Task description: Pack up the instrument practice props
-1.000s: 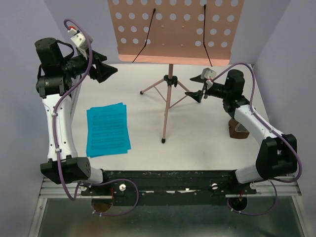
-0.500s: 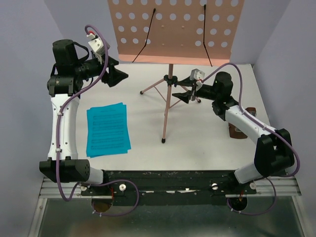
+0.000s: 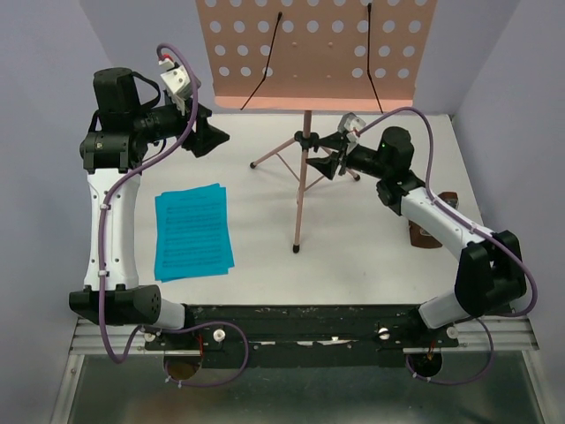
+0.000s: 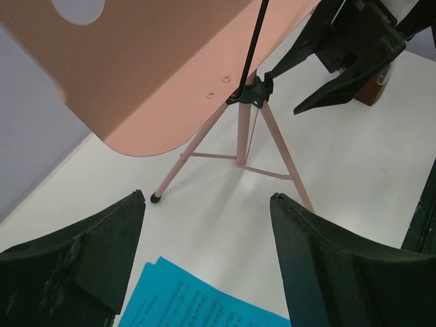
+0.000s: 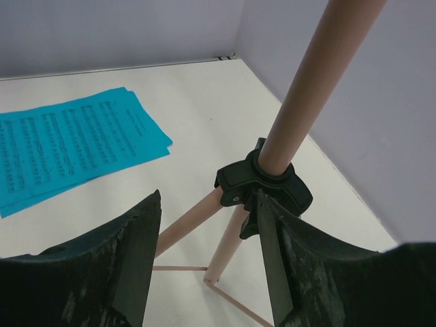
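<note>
There is one salmon-pink music stand (image 3: 305, 53) toward 12 o'clock on the table, with three tripod legs (image 3: 298, 212) and two thin black retaining wires (image 3: 265, 71) across its hole-dotted desk. At 9 o'clock lies a single stack of blue music sheets (image 3: 192, 230); at least two overlapping edges show in the right wrist view, but the exact number of sheets cannot be told. One brown metronome (image 3: 425, 234) sits at 3 o'clock, half hidden, and there are two arms, the left gripper (image 3: 212, 139) and the right gripper (image 3: 325, 164) having two fingers each.
</note>
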Controlling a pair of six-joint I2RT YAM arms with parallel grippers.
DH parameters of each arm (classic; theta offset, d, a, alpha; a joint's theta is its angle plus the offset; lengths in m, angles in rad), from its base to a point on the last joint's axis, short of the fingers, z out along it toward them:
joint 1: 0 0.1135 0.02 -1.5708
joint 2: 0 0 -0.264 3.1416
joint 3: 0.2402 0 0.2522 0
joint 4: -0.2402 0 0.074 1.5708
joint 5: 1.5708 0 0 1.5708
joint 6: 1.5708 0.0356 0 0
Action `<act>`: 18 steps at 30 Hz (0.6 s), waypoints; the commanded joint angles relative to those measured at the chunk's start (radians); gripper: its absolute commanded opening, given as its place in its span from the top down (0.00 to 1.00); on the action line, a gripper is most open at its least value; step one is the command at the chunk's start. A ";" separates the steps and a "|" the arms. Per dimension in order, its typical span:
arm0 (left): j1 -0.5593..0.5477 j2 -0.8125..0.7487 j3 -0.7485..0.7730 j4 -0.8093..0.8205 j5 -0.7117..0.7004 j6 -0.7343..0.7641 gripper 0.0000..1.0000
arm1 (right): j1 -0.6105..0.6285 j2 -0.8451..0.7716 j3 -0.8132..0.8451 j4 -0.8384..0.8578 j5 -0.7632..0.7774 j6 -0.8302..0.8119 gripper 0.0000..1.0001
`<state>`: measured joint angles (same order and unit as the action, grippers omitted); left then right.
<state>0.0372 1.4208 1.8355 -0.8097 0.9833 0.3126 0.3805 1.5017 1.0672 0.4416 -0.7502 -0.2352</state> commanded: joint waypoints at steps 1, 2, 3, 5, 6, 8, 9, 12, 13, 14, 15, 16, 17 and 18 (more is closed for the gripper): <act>-0.008 -0.023 -0.005 0.016 0.009 0.049 0.14 | -0.008 -0.021 0.034 -0.069 0.156 0.014 0.33; -0.010 -0.048 -0.039 0.055 0.021 0.033 0.14 | -0.008 -0.018 0.034 -0.078 0.160 0.001 0.33; -0.010 -0.068 -0.077 0.102 0.035 0.022 0.13 | -0.008 -0.017 0.036 -0.086 0.167 -0.006 0.33; -0.011 -0.120 -0.172 0.212 0.044 -0.032 0.13 | -0.009 -0.021 0.040 -0.115 0.210 -0.019 0.33; -0.010 -0.149 -0.229 0.275 0.043 -0.084 0.12 | -0.009 -0.027 0.045 -0.133 0.235 -0.012 0.33; -0.010 -0.181 -0.294 0.384 0.023 -0.163 0.11 | -0.008 -0.037 0.062 -0.176 0.281 0.000 0.33; -0.010 -0.190 -0.300 0.409 0.023 -0.188 0.11 | -0.009 -0.041 0.066 -0.191 0.284 0.005 0.33; -0.010 -0.200 -0.312 0.415 0.044 -0.202 0.12 | -0.009 -0.046 0.030 -0.156 0.279 -0.004 0.33; -0.010 -0.204 -0.321 0.409 0.043 -0.192 0.12 | -0.008 -0.041 0.022 -0.146 0.259 -0.003 0.34; -0.011 -0.204 -0.323 0.391 0.037 -0.175 0.12 | -0.009 -0.035 0.017 -0.133 0.214 -0.016 0.34; -0.011 -0.198 -0.311 0.370 0.023 -0.155 0.12 | -0.011 -0.031 0.014 -0.117 0.181 -0.035 0.36; -0.011 -0.191 -0.292 0.338 0.011 -0.142 0.12 | -0.011 -0.029 0.013 -0.104 0.151 -0.039 0.36; -0.011 -0.181 -0.259 0.304 0.003 -0.121 0.12 | -0.009 -0.026 0.017 -0.096 0.118 -0.042 0.37; -0.010 -0.171 -0.230 0.252 0.002 -0.086 0.12 | -0.009 -0.024 0.019 -0.087 0.091 -0.044 0.38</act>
<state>0.0303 1.2415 1.5261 -0.4782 0.9878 0.1612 0.3717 1.4902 1.0939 0.3069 -0.5503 -0.2497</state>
